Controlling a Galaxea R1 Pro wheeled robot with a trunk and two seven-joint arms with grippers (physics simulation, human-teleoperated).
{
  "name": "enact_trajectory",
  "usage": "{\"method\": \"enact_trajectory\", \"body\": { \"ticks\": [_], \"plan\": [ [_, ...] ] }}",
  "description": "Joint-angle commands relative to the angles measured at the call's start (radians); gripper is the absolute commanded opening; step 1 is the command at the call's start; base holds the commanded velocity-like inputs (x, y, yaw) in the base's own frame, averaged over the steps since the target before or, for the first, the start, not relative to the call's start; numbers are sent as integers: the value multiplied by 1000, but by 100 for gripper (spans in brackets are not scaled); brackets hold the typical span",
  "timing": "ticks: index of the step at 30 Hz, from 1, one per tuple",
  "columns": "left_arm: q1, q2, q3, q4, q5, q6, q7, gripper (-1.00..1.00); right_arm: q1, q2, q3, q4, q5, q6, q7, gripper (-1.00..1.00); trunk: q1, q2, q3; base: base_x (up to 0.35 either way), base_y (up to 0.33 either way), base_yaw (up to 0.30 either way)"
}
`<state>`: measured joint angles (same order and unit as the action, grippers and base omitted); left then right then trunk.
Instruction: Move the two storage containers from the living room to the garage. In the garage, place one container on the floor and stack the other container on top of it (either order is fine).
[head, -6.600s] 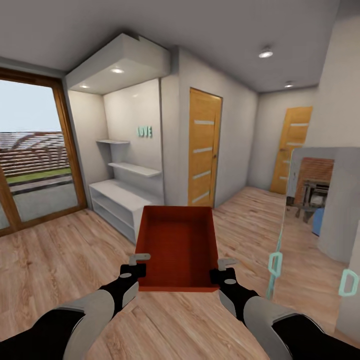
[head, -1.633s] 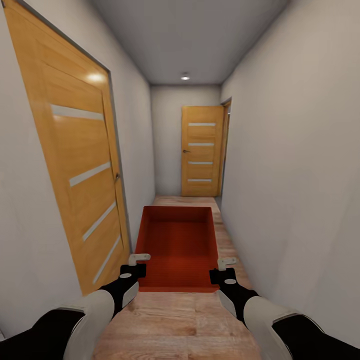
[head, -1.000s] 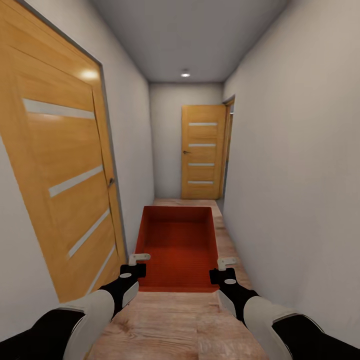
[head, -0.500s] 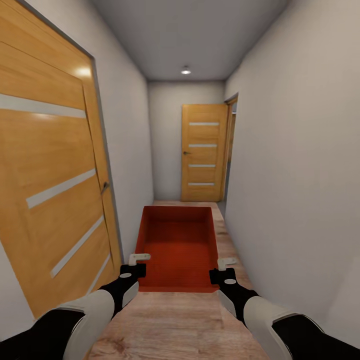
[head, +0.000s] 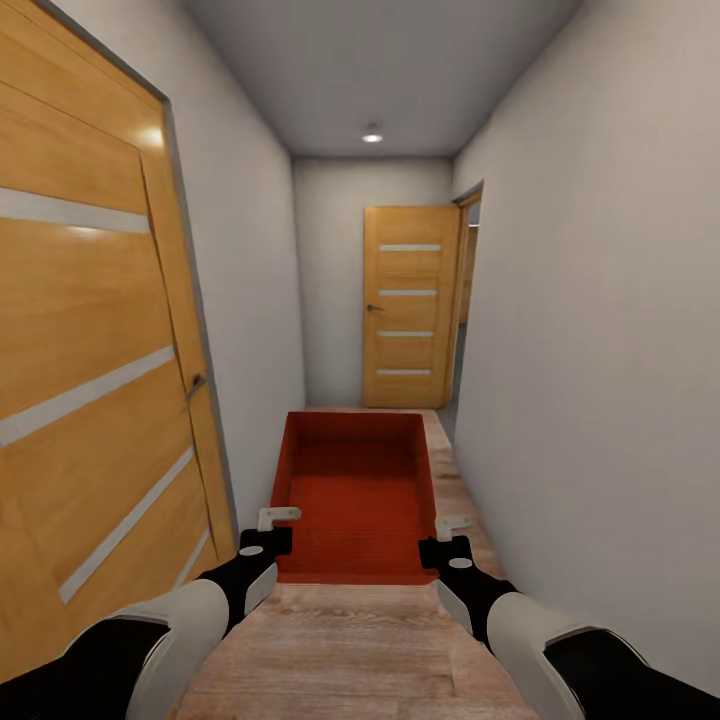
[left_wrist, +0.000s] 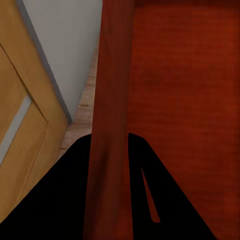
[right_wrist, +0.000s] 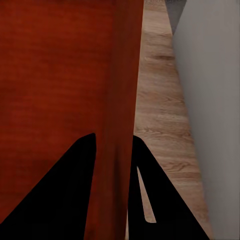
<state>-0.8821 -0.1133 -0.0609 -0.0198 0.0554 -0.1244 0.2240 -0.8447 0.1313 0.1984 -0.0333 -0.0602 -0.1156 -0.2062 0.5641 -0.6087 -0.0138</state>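
Open wooden door (head: 405, 305) ahead; another door (head: 90, 380) beside; wood-plank floor (head: 350, 650).

Head camera looks forward and down along a narrow hallway, over both arms. Each wrist camera sits very close behind its own gripper, sighting along the fingers (dark silhouettes) at one side wall of the orange-red container (head: 355, 490), which all three views share.

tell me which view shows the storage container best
The head view: the whole storage container shows there, open top and floor, carried between the left gripper and right gripper. The left wrist view gives just one side wall pinched between fingers, plus some textured bottom; the right wrist view likewise shows the opposite wall.
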Motion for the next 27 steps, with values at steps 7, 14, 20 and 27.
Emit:
{"method": "enact_trajectory", "body": {
  "ticks": [7, 14, 20, 27],
  "plan": [
    [-1, 0, 27, -5, 0, -23, 20, -100, -1, 3, 0, 6, -24, -6, -7, -100, 1, -1, -1, 323, 0, 0],
    [-1, 0, 27, -5, 0, -23, 20, -100, -1, 3, 0, 6, -24, -5, -7, -100, 1, -1, -1, 323, 0, 0],
    [-1, 0, 27, -5, 0, -23, 20, -100, -1, 2, 0, 6, -24, -6, -7, -100, 1, -1, -1, 323, 0, 0],
    [-1, 0, 27, -5, 0, -23, 20, -100, -1, 2, 0, 6, -24, -6, -7, -100, 1, -1, -1, 323, 0, 0]
  ]
}}
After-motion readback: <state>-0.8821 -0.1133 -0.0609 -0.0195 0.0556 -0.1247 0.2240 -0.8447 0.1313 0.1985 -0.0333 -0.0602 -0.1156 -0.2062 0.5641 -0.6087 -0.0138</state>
